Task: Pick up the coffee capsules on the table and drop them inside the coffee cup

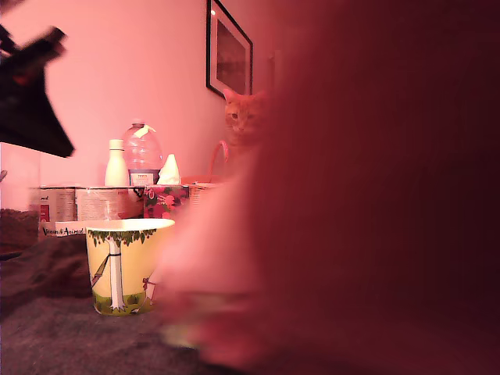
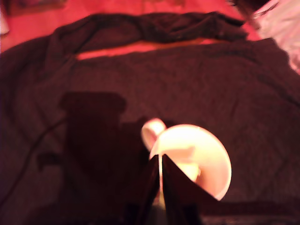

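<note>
1. Closest to the exterior camera, a big blurred reddish shape [image 1: 375, 195] fills the exterior view's right half. It is too smeared to tell what it is.
2. Left of that blur in the exterior view, the yellow-green cup [image 1: 125, 266] stands upright on the dark fuzzy cloth [image 1: 55, 336] that covers the table. Its printed white tree trunk faces the camera.
3. From the wrist view, the gripper [image 2: 160, 161] hangs over the cup's near rim. Its two dark fingers [image 2: 145, 192] are drawn almost together, with only a thin bright slit between them. Nothing can be seen held between them.
4. The cup's pale inside faces up in the wrist view, and its handle [image 2: 152, 131] sticks out on the far side.
5. A pale lump [image 2: 187, 154] shows inside the cup. It may be the capsule, but the blur makes that uncertain, and no capsule is visible on the cloth.
6. At the exterior view's upper left is a black, blurred part of the arm [image 1: 31, 101], well above the cup.
7. Far behind, a ginger cat [image 1: 244, 117] sits under a framed picture [image 1: 229, 51]. To its left are a clear bottle [image 1: 143, 152] and a white bottle [image 1: 116, 162].
</note>
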